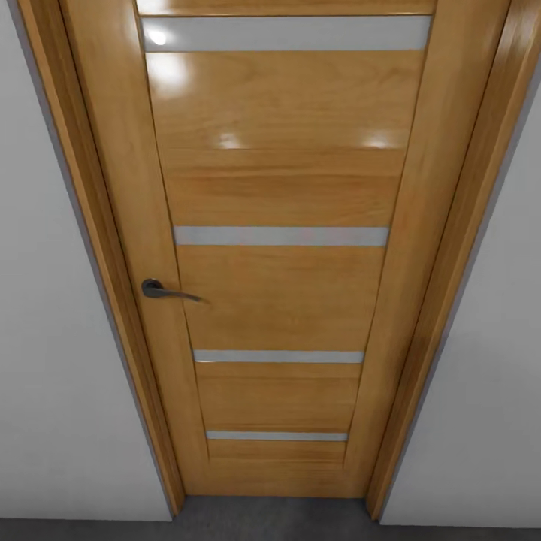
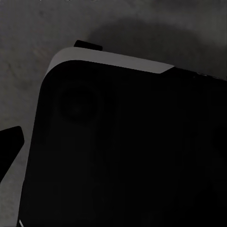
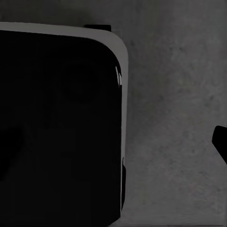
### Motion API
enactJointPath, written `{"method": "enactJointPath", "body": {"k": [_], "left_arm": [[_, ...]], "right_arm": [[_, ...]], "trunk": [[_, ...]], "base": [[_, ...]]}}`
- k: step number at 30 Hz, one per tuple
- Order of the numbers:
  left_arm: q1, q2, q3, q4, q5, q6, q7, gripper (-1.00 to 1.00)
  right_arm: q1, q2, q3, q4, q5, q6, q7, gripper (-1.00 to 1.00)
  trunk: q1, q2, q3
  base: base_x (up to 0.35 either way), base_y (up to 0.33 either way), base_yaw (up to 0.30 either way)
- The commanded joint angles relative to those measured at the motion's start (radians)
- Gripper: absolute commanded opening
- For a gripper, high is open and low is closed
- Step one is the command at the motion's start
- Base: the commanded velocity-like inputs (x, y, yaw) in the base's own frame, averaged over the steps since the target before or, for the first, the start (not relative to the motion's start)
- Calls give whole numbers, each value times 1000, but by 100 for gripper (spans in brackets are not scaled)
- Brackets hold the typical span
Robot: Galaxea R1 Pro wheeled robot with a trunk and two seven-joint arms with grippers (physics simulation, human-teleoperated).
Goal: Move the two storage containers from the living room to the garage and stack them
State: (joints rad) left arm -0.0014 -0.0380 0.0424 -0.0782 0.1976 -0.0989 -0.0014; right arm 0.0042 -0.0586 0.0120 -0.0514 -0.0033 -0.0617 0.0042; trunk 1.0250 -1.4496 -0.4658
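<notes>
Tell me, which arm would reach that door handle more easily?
Probably the left: the handle sits on the left side of the closed wooden door. Both wrist views look down at grey floor, so neither hand's position shows.

A large black rounded body (image 2: 127, 151) with a pale grey edge hangs over the floor (image 2: 33, 38), dark grey speckled concrete. A black tip (image 2: 10, 142) shows beside the body.

The robot's base (image 2: 127, 151) is a big black block with a rounded corner and a thin pale grey edge along its top. A faint round ring shows on its dark skin. The right wrist view shows the same black body (image 3: 56, 127), shiny along its grey rim
</notes>
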Motion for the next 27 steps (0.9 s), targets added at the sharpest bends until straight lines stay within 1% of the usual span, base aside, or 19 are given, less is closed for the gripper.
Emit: {"method": "enactJointPath", "body": {"k": [1,6,16,27], "left_arm": [[0,0,4,0,3,-3,0,100],[0,0,4,0,3,-4,0,100],[0,0,4,0,3,-4,1,100],[0,0,4,0,3,-4,1,100]], "right_arm": [[1,3,3,-1,1,0,4,100],[0,10,10,-1,9,-8,9,100],[0,11,14,-1,11,-9,10,100],[0,11,14,-1,8,-5,-5,100]], "trunk": [[0,0,-1],[0,0,-1],[0,0,-1],[0,0,-1]], "base": [[5,0,0],[2,0,58],[0,0,230],[0,0,24]]}}
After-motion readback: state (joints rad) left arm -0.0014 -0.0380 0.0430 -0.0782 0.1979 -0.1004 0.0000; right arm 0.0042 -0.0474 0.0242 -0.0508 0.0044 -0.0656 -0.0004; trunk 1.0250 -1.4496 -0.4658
